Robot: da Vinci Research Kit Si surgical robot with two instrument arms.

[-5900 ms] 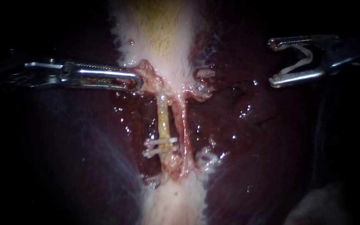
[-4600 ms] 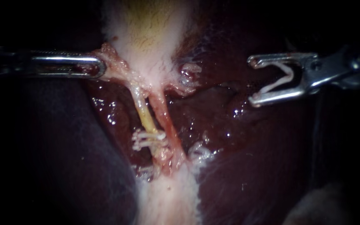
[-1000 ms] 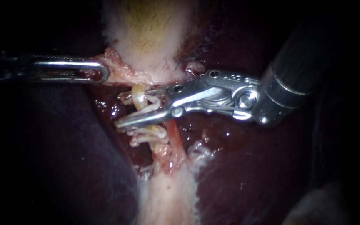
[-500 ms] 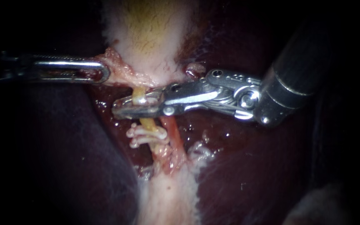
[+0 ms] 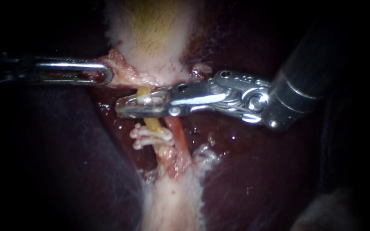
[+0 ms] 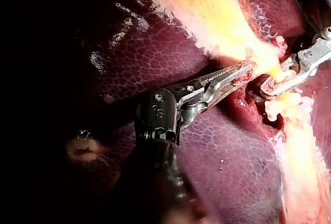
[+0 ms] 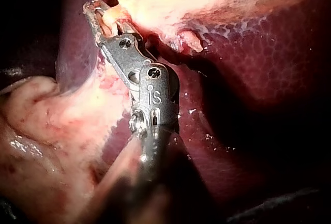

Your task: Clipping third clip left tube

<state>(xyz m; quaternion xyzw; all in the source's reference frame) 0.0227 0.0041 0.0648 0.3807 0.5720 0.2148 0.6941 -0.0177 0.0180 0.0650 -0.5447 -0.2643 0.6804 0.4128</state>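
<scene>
The pale gallbladder narrows into two tubes: a yellow left tube and a reddish right tube. Two white clips sit low on the left tube. My right instrument reaches across from the right, jaws shut on a white clip around the left tube, above the two clips. It also shows in its wrist view. My left instrument is shut on a tag of tissue at the gallbladder's neck and holds it out to the left, as the left wrist view also shows.
Dark red liver lies on both sides of the tubes. A pale band of tissue runs down below the clips. The right instrument's thick shaft fills the upper right.
The right instrument came in from the right with an open clip, straddled the left tube above the two clips, and its jaws closed together. The left instrument drew the neck tissue leftward earlier, then stayed.
</scene>
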